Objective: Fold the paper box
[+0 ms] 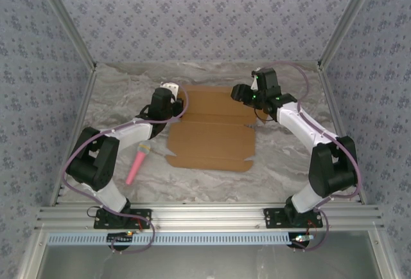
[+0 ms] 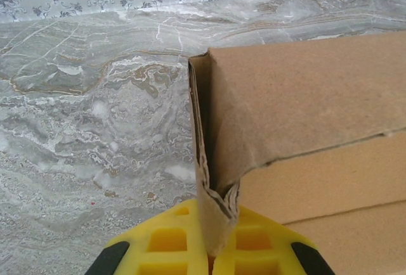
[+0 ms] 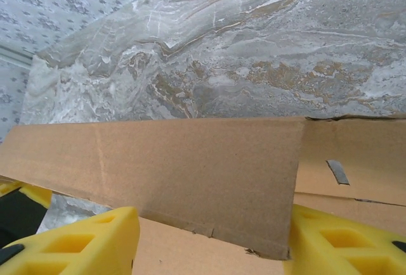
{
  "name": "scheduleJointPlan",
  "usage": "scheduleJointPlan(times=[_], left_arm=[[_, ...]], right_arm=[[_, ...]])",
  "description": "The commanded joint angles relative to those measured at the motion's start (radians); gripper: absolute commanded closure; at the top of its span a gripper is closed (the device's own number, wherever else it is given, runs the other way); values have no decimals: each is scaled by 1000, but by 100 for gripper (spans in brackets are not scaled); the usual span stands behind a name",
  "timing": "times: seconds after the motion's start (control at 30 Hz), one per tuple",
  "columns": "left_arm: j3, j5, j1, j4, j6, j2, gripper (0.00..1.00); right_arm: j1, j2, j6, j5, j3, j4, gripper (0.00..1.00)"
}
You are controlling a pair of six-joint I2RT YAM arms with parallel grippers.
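The brown cardboard paper box (image 1: pixel 215 141) — a flat die-cut sheet, far flaps lifted — lies midway on the grey marbled table (image 1: pixel 115 99). The left hand (image 2: pixel 214 253) is clamped on a flap corner; the right hand (image 3: pixel 212 240) has its fingers (image 3: pixel 95 240) apart around another flap.

left pincer (image 2: pixel 212 249) reaches forward, pinched tight; right pincer (image 3: pixel 212 240) reaches forward too, jaws standing apart.
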Motion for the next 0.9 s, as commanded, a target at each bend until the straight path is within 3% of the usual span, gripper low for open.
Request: scheduleJointPlan(times=[0.0, 0.17, 0.4, 0.6, 0.87], left_arm=[[-4, 30, -7, 12, -17, -40, 100], [-5, 30, -7, 9, -18, -42, 100], [-5, 24, -7, 7, -17, -51, 100], [-3, 25, -7, 3, -19, -54, 100], [-2, 28, -7, 4, -23, -55, 100]], right_arm=[[-6, -44, 21, -41, -38, 100, 41], [-18, -70, -30, -46, -56, 71, 40], [-15, -154, -142, 46, -109, -62, 28], [-11, -237, -201, 117, -191, -137, 25], [61, -244, -180, 229, -366, -32, 26]])
